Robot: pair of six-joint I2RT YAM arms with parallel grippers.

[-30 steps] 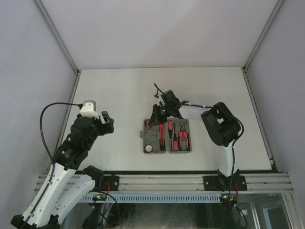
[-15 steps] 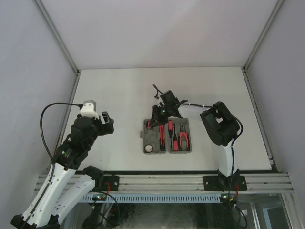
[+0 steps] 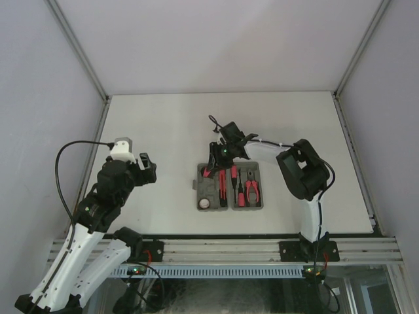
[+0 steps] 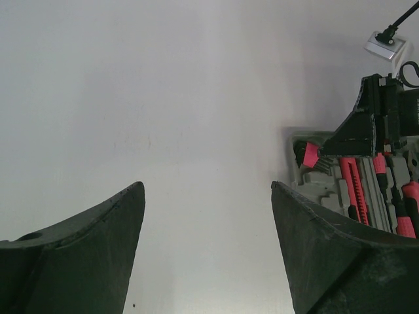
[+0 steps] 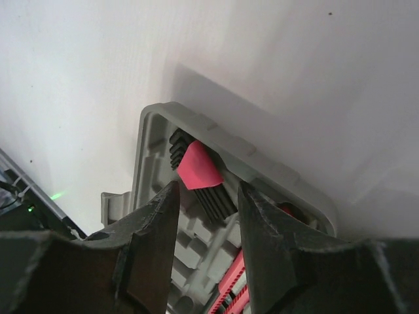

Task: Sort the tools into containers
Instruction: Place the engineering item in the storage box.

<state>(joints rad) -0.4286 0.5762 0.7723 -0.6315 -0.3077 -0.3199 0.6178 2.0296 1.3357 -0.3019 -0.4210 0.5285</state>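
Right wrist view showed my right end effector point(image 5: 206, 196) partly open astride a red-tagged tool point(image 5: 200, 171) lying in a corner recess of the tray point(image 5: 262, 165), left end effector point(image 4: 207, 190) wide and empty; I judged sorting nearly finished.

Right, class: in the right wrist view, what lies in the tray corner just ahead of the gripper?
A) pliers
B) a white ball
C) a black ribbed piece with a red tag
C: the black ribbed piece with a red tag sits in the grey tray, in its corner recess, just ahead of the open right gripper.
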